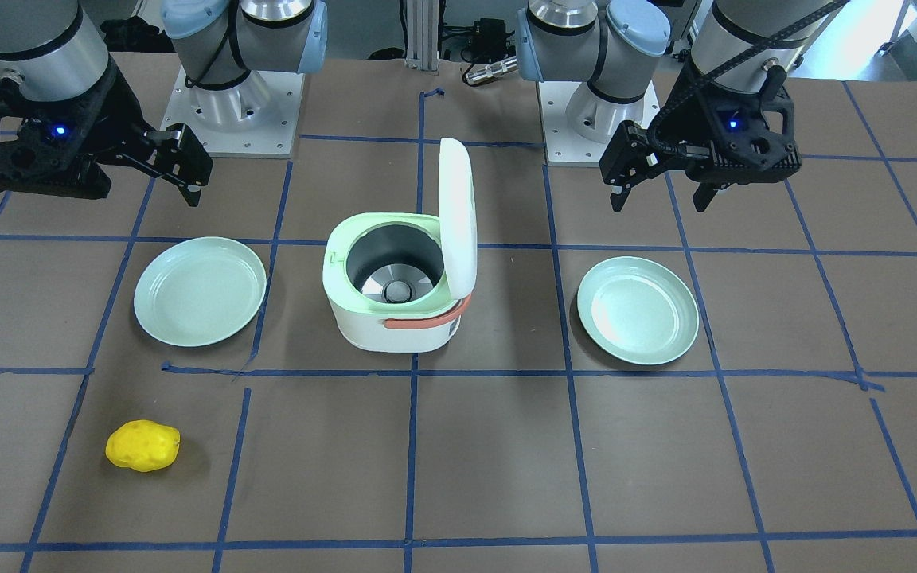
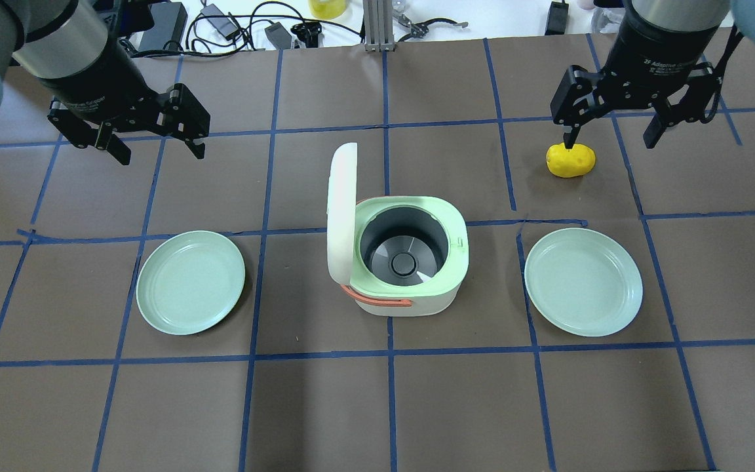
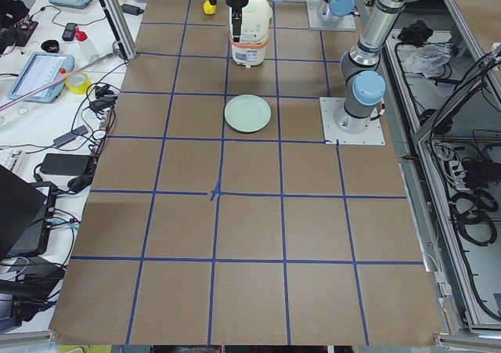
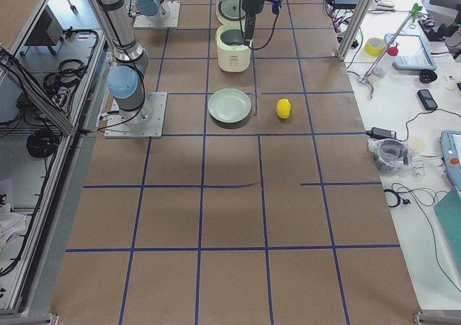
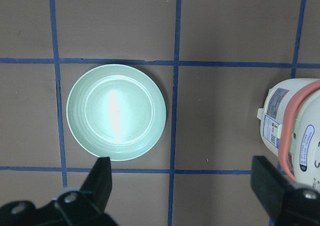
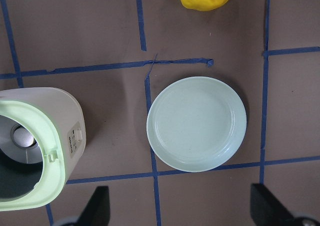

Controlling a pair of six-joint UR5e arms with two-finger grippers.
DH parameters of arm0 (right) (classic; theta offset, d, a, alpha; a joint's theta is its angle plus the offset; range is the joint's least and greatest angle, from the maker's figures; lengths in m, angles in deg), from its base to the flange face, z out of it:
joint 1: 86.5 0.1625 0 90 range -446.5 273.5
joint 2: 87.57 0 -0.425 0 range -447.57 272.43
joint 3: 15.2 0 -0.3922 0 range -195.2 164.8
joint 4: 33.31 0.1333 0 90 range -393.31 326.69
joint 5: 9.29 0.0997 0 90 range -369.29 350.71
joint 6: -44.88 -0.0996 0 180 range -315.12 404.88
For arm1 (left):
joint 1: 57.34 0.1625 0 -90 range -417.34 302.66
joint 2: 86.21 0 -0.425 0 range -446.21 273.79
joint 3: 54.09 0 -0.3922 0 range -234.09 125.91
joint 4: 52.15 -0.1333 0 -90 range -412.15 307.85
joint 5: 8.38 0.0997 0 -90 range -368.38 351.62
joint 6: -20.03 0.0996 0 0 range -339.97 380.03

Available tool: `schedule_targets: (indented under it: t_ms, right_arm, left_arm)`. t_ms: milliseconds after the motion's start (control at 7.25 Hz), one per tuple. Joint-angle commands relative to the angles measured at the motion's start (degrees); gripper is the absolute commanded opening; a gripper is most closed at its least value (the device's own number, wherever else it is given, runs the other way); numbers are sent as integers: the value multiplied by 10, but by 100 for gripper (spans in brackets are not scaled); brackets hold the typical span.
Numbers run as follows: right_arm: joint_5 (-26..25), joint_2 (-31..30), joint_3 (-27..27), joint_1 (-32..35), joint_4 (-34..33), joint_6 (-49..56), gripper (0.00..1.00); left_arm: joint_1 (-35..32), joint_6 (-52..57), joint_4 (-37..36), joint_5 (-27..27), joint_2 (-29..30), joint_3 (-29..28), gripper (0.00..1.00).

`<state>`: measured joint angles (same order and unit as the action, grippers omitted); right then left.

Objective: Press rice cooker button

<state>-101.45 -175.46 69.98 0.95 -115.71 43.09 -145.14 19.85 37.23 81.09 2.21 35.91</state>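
Fingers (image 2: pixel 115 147) spread on left gripper (image 2: pixel 160 154) and right gripper (image 2: pixel 609 143); rice cooker (image 2: pixel 417 300) lid (image 2: pixel 341 210) up, button not discernible in any view.

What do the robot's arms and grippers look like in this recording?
The left arm and right arm are silver-grey tubes with pale blue joint caps. The left gripper and right gripper are black and two-fingered, with white lettering on the body and a small blue light each. A black cable runs along the left arm.
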Motion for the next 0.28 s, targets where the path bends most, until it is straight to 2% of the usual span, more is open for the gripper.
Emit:
schedule_targets:
  t_ms: [0,138]
  right_arm:
    - [-1,0,0,0,0,-1,100]
    - [2,0,0,0,-1,-1,100]
  left_arm:
    - [0,-1,0,0,0,0,100]
    - [0,0,0,0,0,0,100]
